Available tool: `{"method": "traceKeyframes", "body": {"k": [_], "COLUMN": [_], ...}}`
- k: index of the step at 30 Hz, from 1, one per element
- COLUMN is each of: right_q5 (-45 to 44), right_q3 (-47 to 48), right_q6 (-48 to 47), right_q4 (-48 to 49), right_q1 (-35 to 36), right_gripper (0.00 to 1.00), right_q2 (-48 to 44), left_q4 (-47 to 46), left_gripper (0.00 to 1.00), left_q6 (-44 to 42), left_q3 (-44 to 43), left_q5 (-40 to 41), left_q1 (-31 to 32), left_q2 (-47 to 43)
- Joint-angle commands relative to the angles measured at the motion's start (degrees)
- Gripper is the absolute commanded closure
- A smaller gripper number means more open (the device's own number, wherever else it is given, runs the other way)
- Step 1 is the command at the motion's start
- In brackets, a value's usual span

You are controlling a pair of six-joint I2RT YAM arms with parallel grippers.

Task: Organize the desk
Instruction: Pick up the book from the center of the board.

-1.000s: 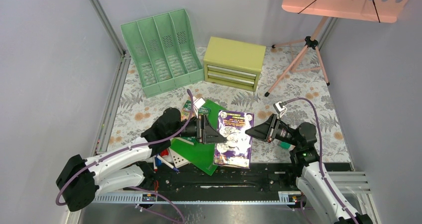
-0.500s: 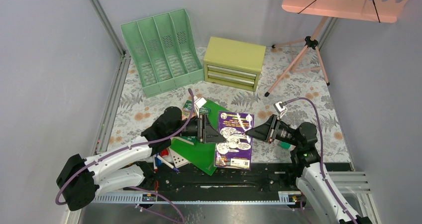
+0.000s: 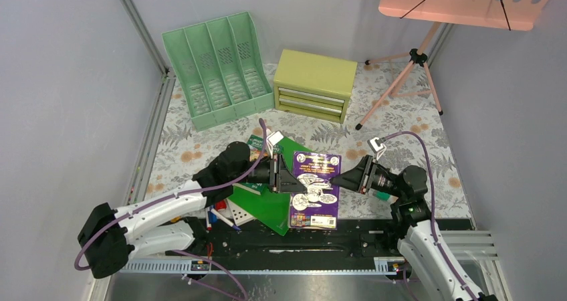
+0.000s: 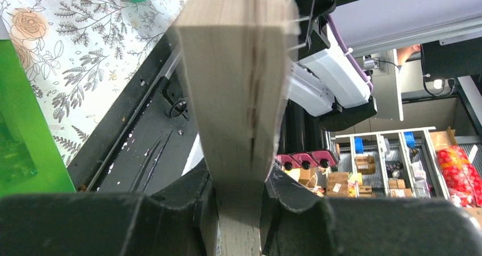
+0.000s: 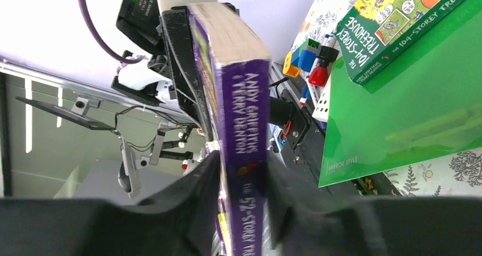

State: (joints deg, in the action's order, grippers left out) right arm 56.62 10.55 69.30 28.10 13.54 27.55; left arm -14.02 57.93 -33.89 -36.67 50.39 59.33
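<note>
Left claw (image 3: 298, 183) has closed on purple book (image 3: 318, 195), long axis running near-to-far.

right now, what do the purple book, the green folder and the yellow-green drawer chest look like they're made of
purple book: paper pages under a printed card cover, seemingly glossy; the cream page edges show.
green folder: likely thin translucent plastic, smooth; faint shapes show through it.
drawer chest: matte yellow-green, painted metal or plastic; cannot tell which.

- robot lab test cell: grey wall panels (image 3: 60, 80) on alu frame (image 3: 137, 23), black mounting rail (image 3: 301, 237).
- staged desk (image 3: 408, 114), floral cover.
- bkgd via left wrist: stocked storage shelves (image 4: 392, 159).
</note>
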Motion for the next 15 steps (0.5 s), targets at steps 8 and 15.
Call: {"method": "traceKeyframes", "body": {"k": [8,15], "right_q5": [-1.84,-2.04], "right_q3": [1.22,1.06], "right_q6": [0.23,4.82], "right_q4": [-0.38,7.34], "right_q1": [0.34,2.46], "right_gripper": [0.01,0.01], "right_q2": [-3.73,-0.89], "left_q4": [12.35,10.11], "left_gripper": [1.00,1.00], "left_q6": [-5.23,-3.49], "left_q3": [-5.54,-4.03], "left_q5": [19.25,21.03], "left_q1": [0.56,0.45], "left_q2": [-16.28,-22.40]}}
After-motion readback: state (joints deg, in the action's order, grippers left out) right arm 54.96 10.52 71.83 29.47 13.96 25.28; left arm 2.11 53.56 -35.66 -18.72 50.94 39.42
